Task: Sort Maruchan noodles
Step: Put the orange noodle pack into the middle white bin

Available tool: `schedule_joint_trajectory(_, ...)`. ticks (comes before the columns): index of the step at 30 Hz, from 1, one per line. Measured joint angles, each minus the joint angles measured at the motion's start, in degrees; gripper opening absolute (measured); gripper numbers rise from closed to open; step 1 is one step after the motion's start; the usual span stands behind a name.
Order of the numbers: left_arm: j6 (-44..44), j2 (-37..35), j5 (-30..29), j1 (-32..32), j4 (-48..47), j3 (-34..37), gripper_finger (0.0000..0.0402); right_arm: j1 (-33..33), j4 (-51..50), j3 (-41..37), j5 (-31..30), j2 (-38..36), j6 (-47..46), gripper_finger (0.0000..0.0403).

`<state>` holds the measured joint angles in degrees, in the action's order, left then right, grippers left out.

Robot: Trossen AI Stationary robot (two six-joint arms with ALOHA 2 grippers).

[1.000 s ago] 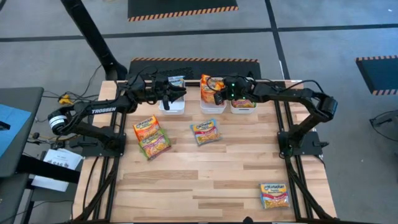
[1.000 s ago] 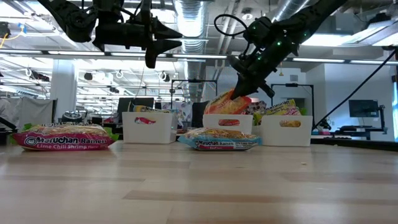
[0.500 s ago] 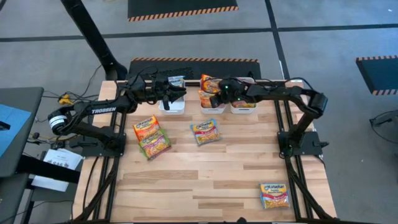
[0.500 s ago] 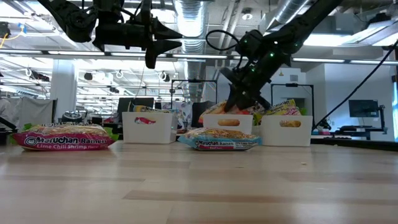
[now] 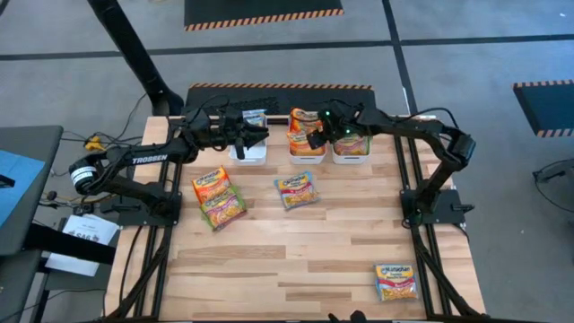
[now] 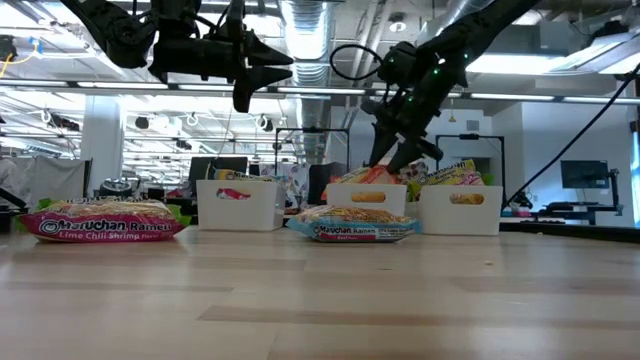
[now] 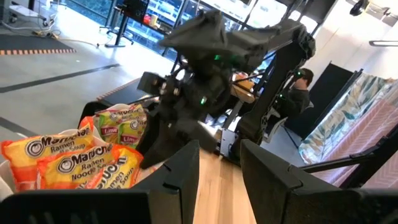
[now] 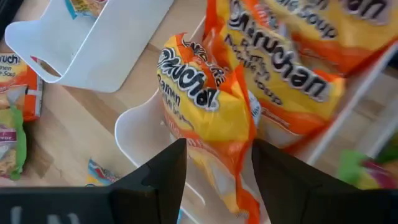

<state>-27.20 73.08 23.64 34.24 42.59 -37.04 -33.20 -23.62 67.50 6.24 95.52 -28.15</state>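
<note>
Three white bins stand in a row at the far edge: left [image 5: 248,150], middle [image 5: 306,154], right [image 5: 351,154]. An orange Maruchan packet [image 8: 205,106] stands tilted in the middle bin [image 8: 143,130], leaning on another orange packet [image 8: 292,56]. My right gripper [image 8: 217,180] hangs open just above it, a finger on either side of its upper end; it also shows from above [image 5: 316,136] and from table height [image 6: 395,155]. My left gripper [image 7: 221,165] waits open and bare, high over the left bin [image 6: 237,203].
Loose packets lie on the table: an orange one [image 5: 212,186] and a pink-green one [image 5: 222,209] at the left, a blue-red one [image 5: 298,189] in the middle, one [image 5: 395,281] near the front right. Green packets [image 5: 354,144] fill the right bin. A packet [image 5: 256,117] lies in the left bin.
My right gripper sank with the orange packet into the middle bin, tipped further down, opened and let go, then rose a little. The packet, lifted clear before, now stands in the bin against the other orange packet.
</note>
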Motion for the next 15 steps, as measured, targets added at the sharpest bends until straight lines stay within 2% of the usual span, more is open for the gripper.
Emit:
schedule_joint_trajectory(9, 0.0, 0.0, 0.0, 0.0, 0.0, 0.0, 0.0104, 1.7, -11.2, 6.4, 3.3, -1.2, 0.1, 0.0207)
schedule_joint_trajectory(15, 0.0, 0.0, 0.0, 0.0, -0.2, 0.0, 0.0104, 5.3, -9.7, 7.6, 3.3, -0.3, 0.1, 0.0207)
